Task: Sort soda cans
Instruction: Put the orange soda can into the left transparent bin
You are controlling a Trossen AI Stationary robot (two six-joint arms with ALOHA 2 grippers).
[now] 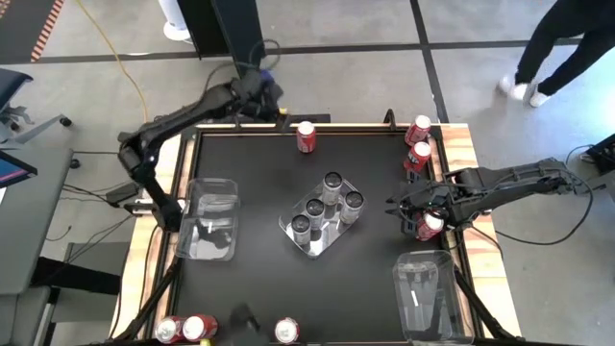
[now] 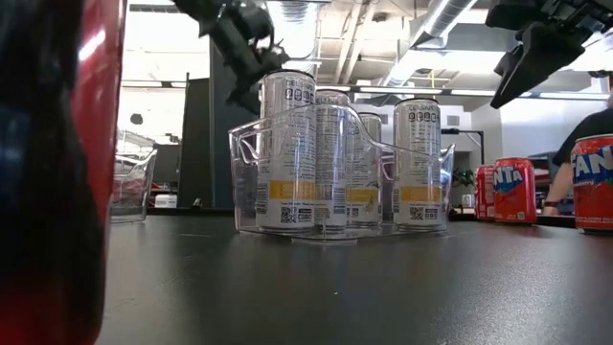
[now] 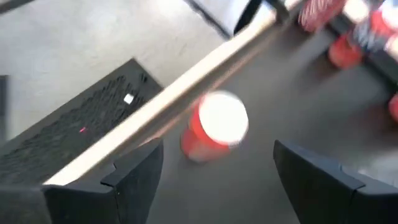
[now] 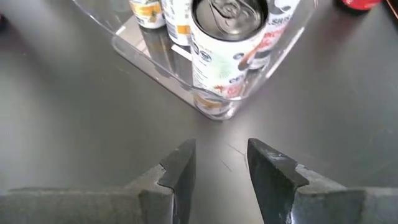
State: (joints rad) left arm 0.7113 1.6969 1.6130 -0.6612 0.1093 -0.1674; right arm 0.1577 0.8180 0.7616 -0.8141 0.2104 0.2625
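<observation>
A red soda can [image 1: 306, 136] stands upright near the table's far edge. My left gripper [image 1: 276, 102] hovers open just left of it, over the far edge. In the left wrist view the can [image 3: 214, 127] shows ahead between the wide-apart fingers, untouched. Several silver cans stand in a clear tray [image 1: 288, 229] at mid-table, seen close in the right wrist view [image 4: 227, 50]. My right gripper [image 4: 221, 165] is open with nothing between its fingers, above the table right of that tray [image 1: 397, 206].
An empty clear tray [image 1: 209, 219] lies at the left and another [image 1: 423, 288] at the near right. Red cans stand at the far right [image 1: 418, 130], under my right arm [image 1: 430, 225] and along the near edge [image 1: 199, 328]. A person stands beyond the far right corner.
</observation>
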